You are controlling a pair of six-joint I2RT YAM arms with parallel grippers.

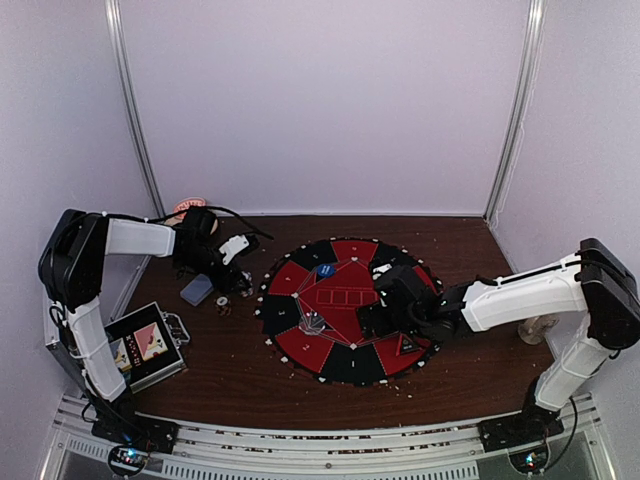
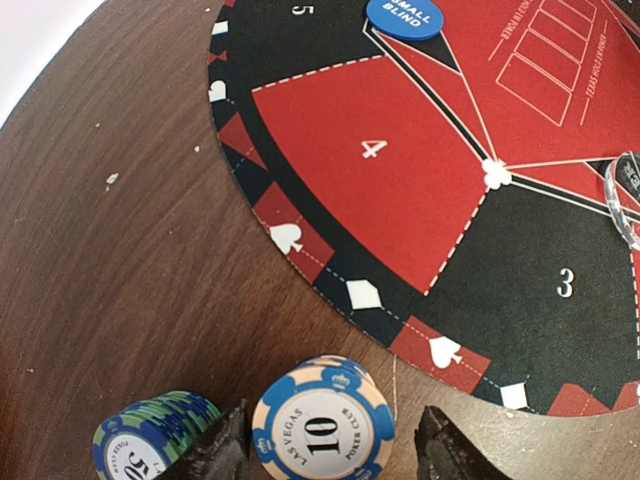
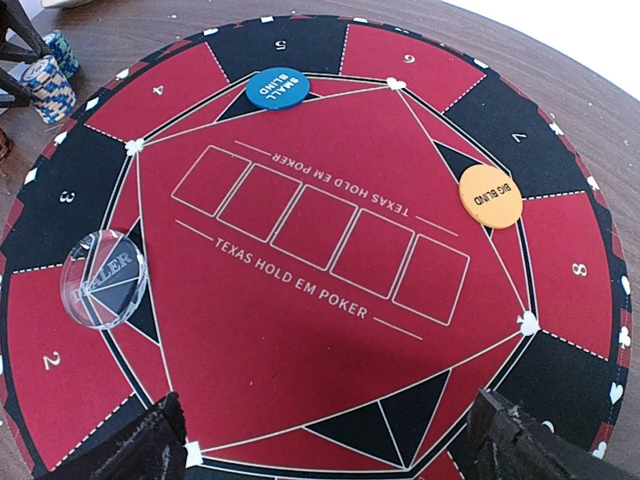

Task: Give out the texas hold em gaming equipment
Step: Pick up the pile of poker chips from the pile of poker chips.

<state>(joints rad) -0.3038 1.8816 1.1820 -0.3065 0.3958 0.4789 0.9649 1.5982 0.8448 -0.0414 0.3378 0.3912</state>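
Note:
A stack of blue-and-cream "10" poker chips (image 2: 322,425) stands on the wood just off the round poker mat (image 2: 400,210). My left gripper (image 2: 330,450) is open and straddles it. The left finger sits close against the stack, and a gap shows at the right finger. A green-and-blue chip stack (image 2: 150,440) stands just outside the left finger. On the mat lie the blue small-blind button (image 3: 277,88), the orange big-blind button (image 3: 490,195) and a clear dealer disc (image 3: 104,278). My right gripper (image 3: 330,440) hovers wide open over the mat's right half with nothing between its fingers.
A grey-blue deck of cards (image 1: 197,290) lies left of the mat (image 1: 300,345), near my left gripper (image 1: 238,278). The metal case with card pictures (image 1: 145,345) sits at the front left. A beige mug (image 1: 540,328) stands behind my right arm at the far right.

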